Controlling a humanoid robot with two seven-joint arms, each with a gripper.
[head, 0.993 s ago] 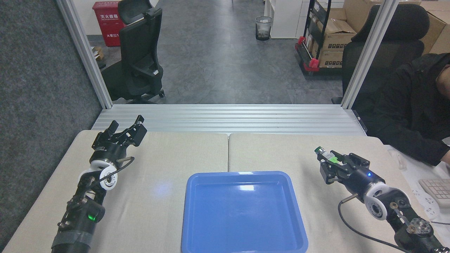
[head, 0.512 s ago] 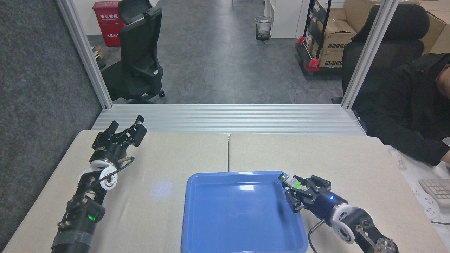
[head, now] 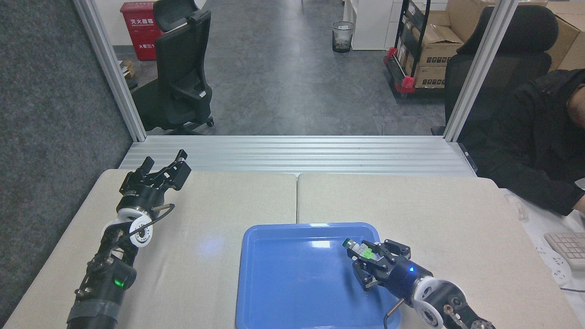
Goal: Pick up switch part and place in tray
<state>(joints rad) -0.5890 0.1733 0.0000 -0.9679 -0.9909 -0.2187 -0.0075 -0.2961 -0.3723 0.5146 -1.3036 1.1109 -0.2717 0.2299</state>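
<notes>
The blue tray lies on the table in front of me, centre-bottom of the head view. My right gripper reaches in over the tray's right part and is shut on the switch part, whose dark round head points up-left and whose green block shows between the fingers. The part hangs above the tray floor; whether it touches I cannot tell. My left gripper rests open at the table's far left corner, holding nothing, far from the tray.
A person in a dark jacket sits at the right, beside a keyboard. An aluminium rail strip borders the table's far edge. Office chairs, boxes and a bin stand on the floor beyond.
My right gripper has carried the switch part left and toward me, from above the table's right side to over the tray's right part. The left arm has stayed still.
</notes>
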